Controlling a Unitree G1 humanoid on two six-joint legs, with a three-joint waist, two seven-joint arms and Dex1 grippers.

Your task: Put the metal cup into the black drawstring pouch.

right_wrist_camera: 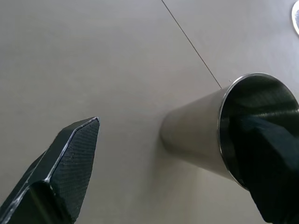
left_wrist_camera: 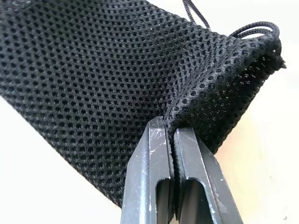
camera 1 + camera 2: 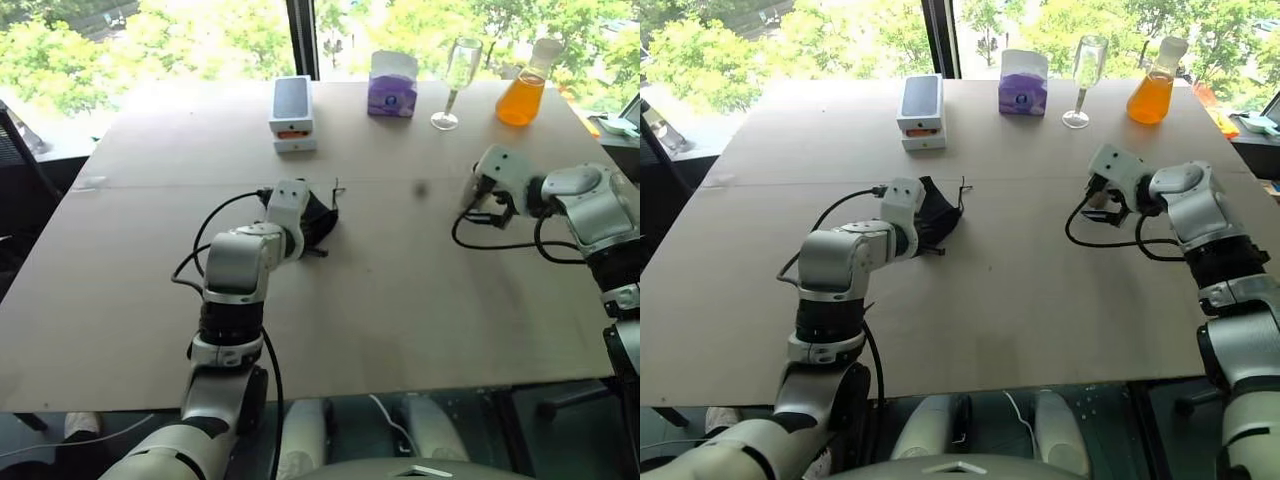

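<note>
The black drawstring pouch (image 2: 117, 70) is a mesh bag lying on the table left of centre (image 3: 322, 222). My left gripper (image 2: 169, 126) is shut on a fold of its fabric near the corded mouth. The metal cup (image 1: 196, 135) is a plain steel tumbler with its mouth towards the right wrist camera. My right gripper (image 1: 173, 122) is open at the cup. One finger (image 1: 70, 158) stands well clear of the cup's outer wall. The other finger (image 1: 275, 158) overlaps the rim; whether it is inside the cup I cannot tell. This hand (image 3: 478, 205) is over the table's right side.
Along the far edge stand a white and grey phone box (image 3: 292, 125), a purple tissue box (image 3: 392, 85), a clear wine glass (image 3: 455, 85) and a flask of orange liquid (image 3: 521, 95). The tan table (image 3: 400, 300) runs between the two arms.
</note>
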